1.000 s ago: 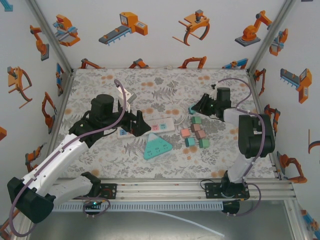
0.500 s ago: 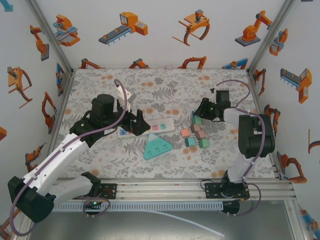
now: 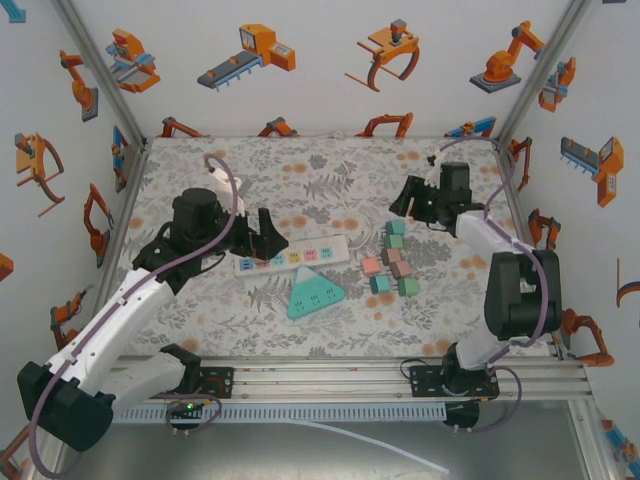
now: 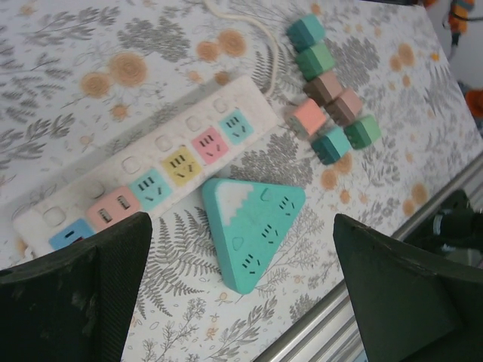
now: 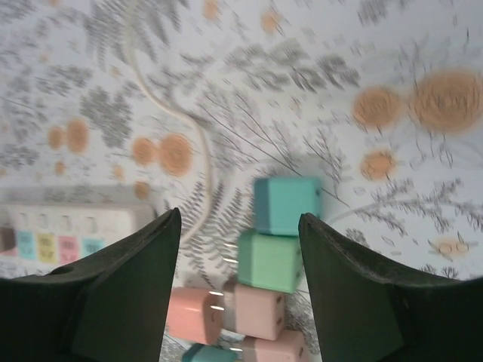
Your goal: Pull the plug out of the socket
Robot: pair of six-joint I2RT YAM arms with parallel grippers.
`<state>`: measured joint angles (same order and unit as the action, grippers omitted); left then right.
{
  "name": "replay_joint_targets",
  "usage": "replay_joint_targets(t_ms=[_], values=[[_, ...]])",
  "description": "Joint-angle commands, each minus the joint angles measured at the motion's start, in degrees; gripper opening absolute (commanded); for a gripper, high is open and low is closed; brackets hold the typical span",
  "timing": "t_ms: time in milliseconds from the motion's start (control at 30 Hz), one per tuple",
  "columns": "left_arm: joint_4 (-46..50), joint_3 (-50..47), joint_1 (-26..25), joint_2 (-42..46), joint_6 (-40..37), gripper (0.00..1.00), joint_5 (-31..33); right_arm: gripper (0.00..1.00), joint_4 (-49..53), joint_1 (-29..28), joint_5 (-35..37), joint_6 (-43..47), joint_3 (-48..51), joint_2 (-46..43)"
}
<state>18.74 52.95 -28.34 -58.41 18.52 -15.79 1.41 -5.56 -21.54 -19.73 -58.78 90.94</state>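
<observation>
From above, the white power strip (image 3: 293,256) lies on the table (image 3: 330,170), with seven loose pastel cube plugs (image 3: 390,262) clustered just right of it. Left wrist — left gripper (image 4: 241,226) spread above the strip. Right wrist — right gripper (image 5: 238,220) spread above the plugs.

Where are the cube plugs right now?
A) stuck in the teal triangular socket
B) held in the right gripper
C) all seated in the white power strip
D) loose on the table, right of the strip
D: the cube plugs lie clustered on the table beside the right end of the power strip, whose coloured sockets stand empty but for one that holds a pink-red plug.
</observation>
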Motion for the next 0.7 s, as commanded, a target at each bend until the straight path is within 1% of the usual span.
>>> replay_joint_targets(t_ms=[0,67,133,267,367,467,533,667], values=[[1.16,-0.45,3.61,1.11,7.11,0.97,2.18,0.58,-1.82,-3.75,-2.77,4.49,-3.69,-3.44],[3.40,0.19,5.53,0.87,7.78,0.97,3.14,0.58,-2.39,-6.44,-4.10,7.98,-5.31,-4.14],[3.14,-0.19,7.81,0.67,9.26,0.97,2.44,0.57,-3.04,-9.82,-4.97,11.91,-6.90,-4.29],[2.40,-0.96,12.93,-1.06,14.00,0.97,0.79,0.57,-9.17,-16.33,-8.80,17.34,-8.43,-2.78],[2.91,-0.79,15.32,-3.01,15.28,0.97,2.90,0.56,-12.20,-21.06,-12.77,23.07,-10.10,-0.49],[3.47,-0.35,17.35,-5.26,16.10,0.97,5.98,0.56,-10.92,-25.29,-17.40,29.78,-13.43,2.79],[4.29,-0.07,18.30,-6.64,16.32,0.97,7.92,0.56,-9.97,-27.84,-19.13,32.92,-15.79,5.09],[5.41,-0.10,20.43,-9.64,16.48,0.97,9.88,0.56,-6.45,-32.88,-20.30,39.09,-20.59,9.69]])
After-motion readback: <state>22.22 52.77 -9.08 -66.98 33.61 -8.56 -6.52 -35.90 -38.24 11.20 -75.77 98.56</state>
